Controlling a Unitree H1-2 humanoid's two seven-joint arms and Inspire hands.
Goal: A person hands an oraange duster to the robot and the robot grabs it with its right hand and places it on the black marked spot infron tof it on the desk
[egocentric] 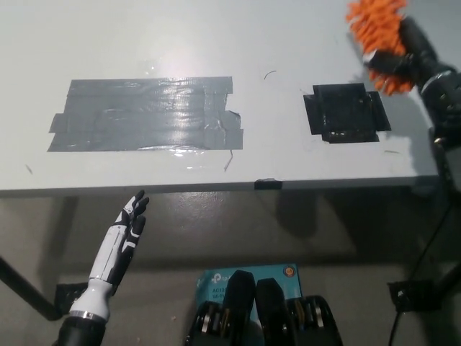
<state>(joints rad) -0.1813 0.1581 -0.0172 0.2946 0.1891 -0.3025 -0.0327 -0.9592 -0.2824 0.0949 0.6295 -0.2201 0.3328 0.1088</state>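
1 right hand (409, 54) closed around orange duster (376, 32), above desk (216, 43)

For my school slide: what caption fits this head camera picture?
Black robot hand holds orange duster near black marked spot; white robot hand rests low.

Nothing stands on the black marked spot (346, 113); surrounding desk (288, 43) bare.

Orange duster (376, 34), shaggy with thick stubby strands, held aloft at the upper right in the black right hand (410, 52). It hangs just beyond the black marked spot (346, 113), a rough square of black tape lying flat on the white tabletop (216, 36), bare.
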